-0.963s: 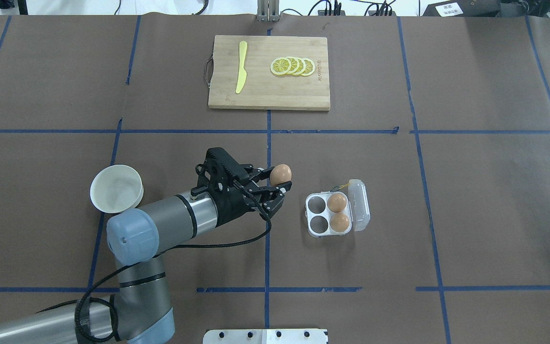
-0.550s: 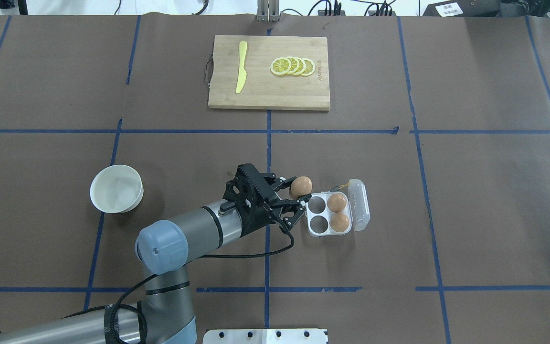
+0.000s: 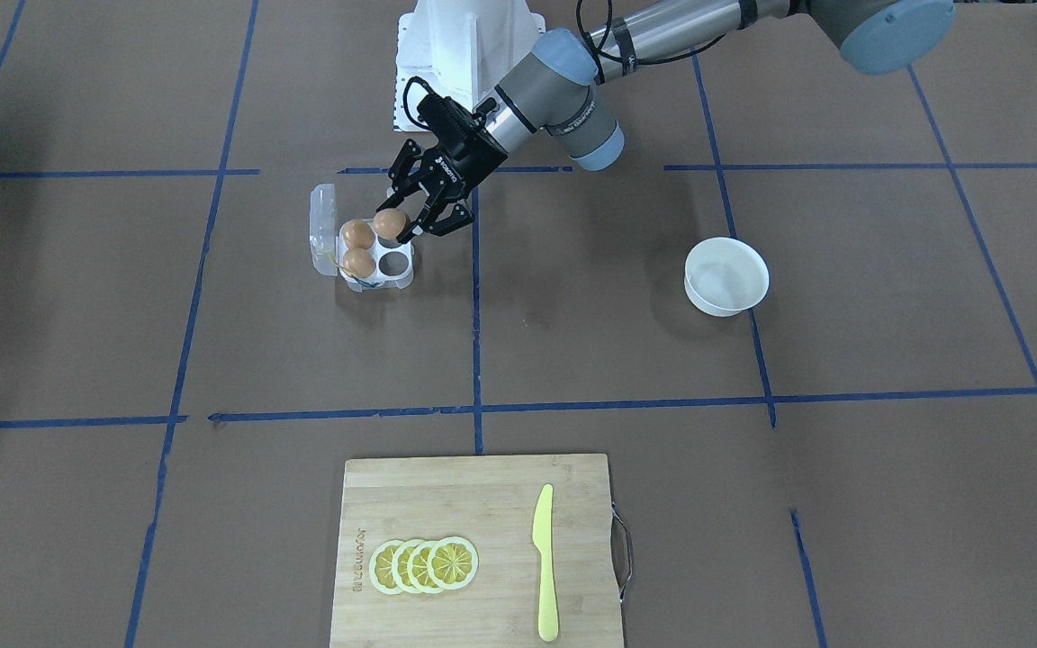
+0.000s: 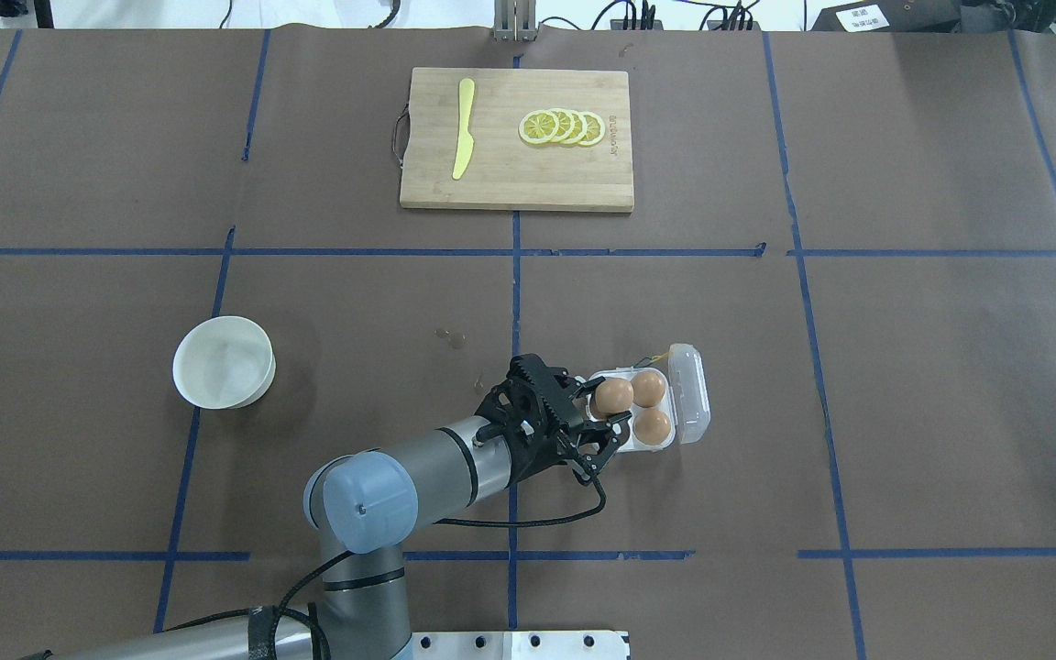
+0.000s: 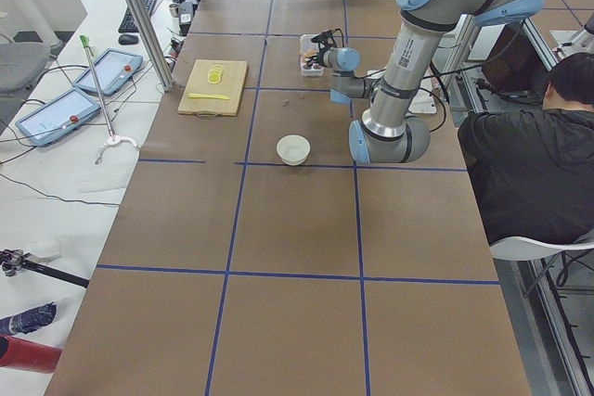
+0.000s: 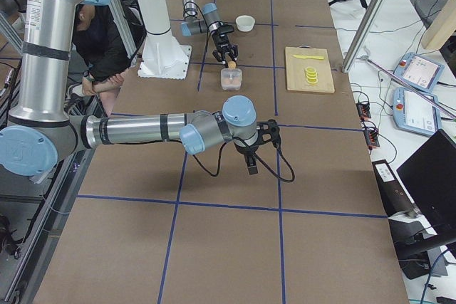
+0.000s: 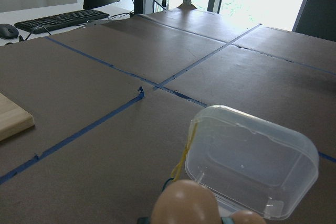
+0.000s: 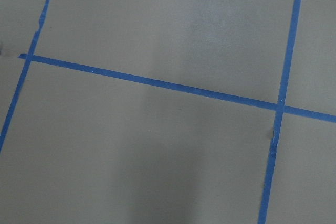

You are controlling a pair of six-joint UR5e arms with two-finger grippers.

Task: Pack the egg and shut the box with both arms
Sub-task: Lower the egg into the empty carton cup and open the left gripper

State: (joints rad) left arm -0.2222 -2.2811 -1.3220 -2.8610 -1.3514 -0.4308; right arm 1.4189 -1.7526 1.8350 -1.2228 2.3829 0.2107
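1. Your left gripper (image 4: 610, 408) pinches the egg (image 4: 613, 395) just above the box's (image 4: 654, 446) empty left cups (which one, can't tell), lined up for lowering.
2. Lid (image 4: 691, 394) lies open, so access is free.
3. Right gripper (image 6: 251, 164): empty; can't tell whether it's open or closed.

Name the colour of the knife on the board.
The knife is pale yellow, clearest in overhead view.

Lettering on the left tool (image 3: 403, 223) and the cutting board (image 3: 482, 526) is too small to read.

clear plastic box (image 4: 688, 394), smooth egg (image 4: 613, 395) (matt)
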